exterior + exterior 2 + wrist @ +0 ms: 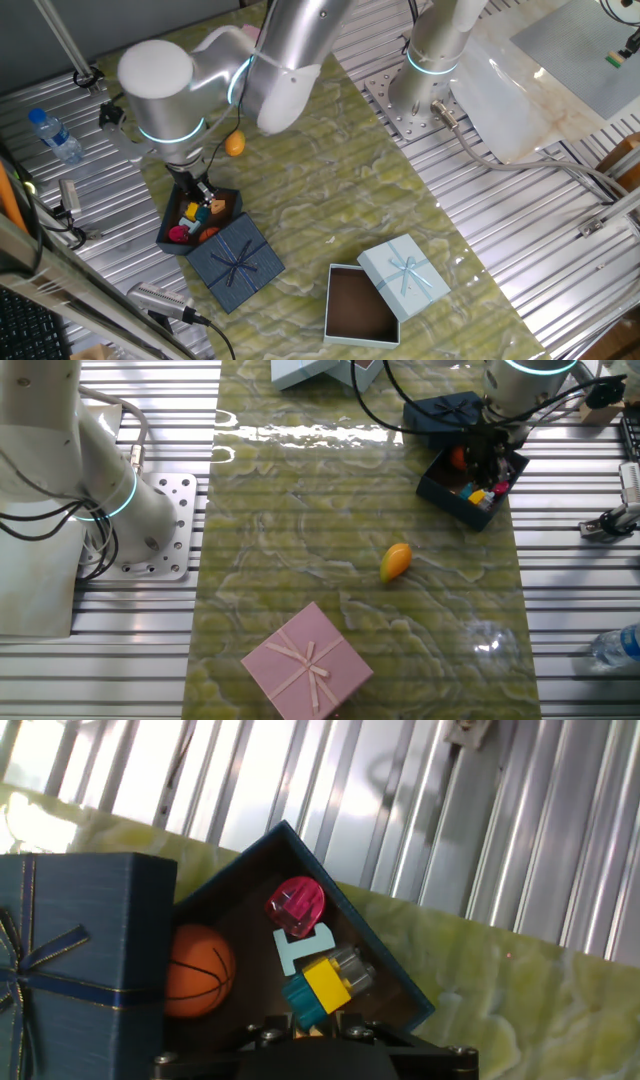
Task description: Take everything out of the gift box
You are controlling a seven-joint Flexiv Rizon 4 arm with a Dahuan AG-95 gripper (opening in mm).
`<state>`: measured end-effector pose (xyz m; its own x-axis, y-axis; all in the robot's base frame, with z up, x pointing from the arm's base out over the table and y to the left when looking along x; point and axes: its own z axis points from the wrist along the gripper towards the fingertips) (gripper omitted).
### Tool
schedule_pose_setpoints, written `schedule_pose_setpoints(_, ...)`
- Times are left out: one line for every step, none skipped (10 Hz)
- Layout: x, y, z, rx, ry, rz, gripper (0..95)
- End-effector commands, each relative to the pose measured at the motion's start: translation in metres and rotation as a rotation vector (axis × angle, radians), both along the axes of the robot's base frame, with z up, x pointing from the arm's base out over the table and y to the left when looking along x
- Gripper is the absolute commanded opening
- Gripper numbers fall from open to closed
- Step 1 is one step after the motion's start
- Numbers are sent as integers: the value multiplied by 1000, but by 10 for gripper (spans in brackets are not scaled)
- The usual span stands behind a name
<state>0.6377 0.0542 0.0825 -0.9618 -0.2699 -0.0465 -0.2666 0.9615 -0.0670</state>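
The navy gift box (228, 200) sits open near the table's (330, 200) edge, its ribboned lid (236, 262) leaning against one side, and inside lie an orange basketball (196, 971), a pink piece (296, 906), a pale teal piece (300, 946) and a yellow-and-teal block (318, 988). The claw (201, 196) hangs right over the box among the toys (its fingers are only slightly open). Out on the table an orange-yellow toy (395, 561) lies alone, with a pink box (307, 663) and a light blue box (362, 303) farther off.
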Motion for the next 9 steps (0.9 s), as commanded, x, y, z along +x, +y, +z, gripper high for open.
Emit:
schedule_pose_setpoints(-1,0,0,-1,-6,-15,380)
schedule_pose_setpoints(-1,-1,0,-2,-7,-26,380)
schedule_pose_setpoints(-1,-1,0,-2,-8,-40,380)
schedule_pose_setpoints(-1,-1,0,-3,-9,-56,380)
schedule_pose_setpoints(-1,-1,0,2,-9,-61,190)
schedule_pose_setpoints(-1,-1,0,8,-4,-72,190)
schedule_pose_setpoints(-1,-1,0,8,10,-77,190)
schedule_pose_setpoints(-1,-1,0,19,35,-94,190)
schedule_pose_setpoints(-1,-1,0,30,73,-163,190)
